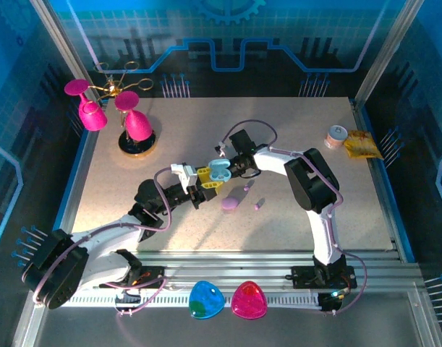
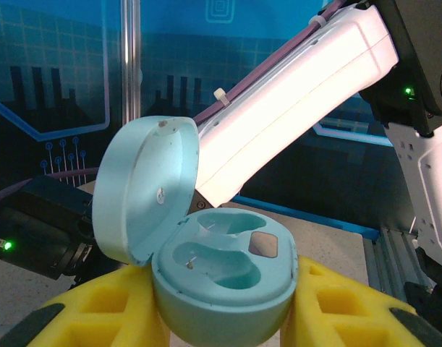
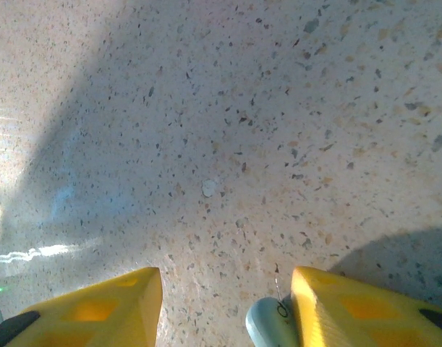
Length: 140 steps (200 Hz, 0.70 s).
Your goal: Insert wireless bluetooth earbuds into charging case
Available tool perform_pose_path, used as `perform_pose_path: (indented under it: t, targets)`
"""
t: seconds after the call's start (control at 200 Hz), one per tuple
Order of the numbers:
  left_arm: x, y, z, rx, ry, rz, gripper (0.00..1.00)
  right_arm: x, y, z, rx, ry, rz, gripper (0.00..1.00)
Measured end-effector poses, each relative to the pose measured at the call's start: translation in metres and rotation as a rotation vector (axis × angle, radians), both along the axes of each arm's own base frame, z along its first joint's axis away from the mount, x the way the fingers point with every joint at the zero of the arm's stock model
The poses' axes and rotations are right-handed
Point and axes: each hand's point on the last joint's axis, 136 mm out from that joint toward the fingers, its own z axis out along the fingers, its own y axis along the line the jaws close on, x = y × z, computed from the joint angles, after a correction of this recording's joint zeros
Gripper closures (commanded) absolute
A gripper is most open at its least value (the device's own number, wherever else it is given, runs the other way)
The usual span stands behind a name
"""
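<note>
Open blue case (image 2: 228,289) in left hand (image 2: 221,322), earbud (image 3: 266,325) — against finger (image 3: 336,303) of right hand (image 3: 224,311)

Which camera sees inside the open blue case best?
Left wrist: the case sits close, lid up, both sockets empty, between yellow fingers. Top view shows it tiny. Right wrist shows a pale blue scrap, maybe it.

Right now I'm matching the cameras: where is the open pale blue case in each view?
Top external: pale blue case near the centre, slightly above the middle.
Left wrist: bottom centre, lid open, between yellow fingers.
Right wrist: probably the pale blue edge at the bottom.
Shared landmark: speckled table.
</note>
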Motion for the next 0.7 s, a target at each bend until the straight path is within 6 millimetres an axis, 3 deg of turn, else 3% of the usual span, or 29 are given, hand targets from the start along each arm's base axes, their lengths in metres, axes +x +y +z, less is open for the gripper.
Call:
perform_pose_path:
  t: [0.295, 0.7]
  targets:
    - [-0.001, 0.0, 0.001, -0.002, -0.003, 0.0, 0.8, -0.015, -0.009, 0.003, -0.01, 0.017, 0.0, 0.54]
    - [-0.002, 0.001, 0.005, -0.009, -0.013, 0.0, 0.8, -0.016, -0.01, 0.003, -0.012, 0.017, -0.004, 0.59]
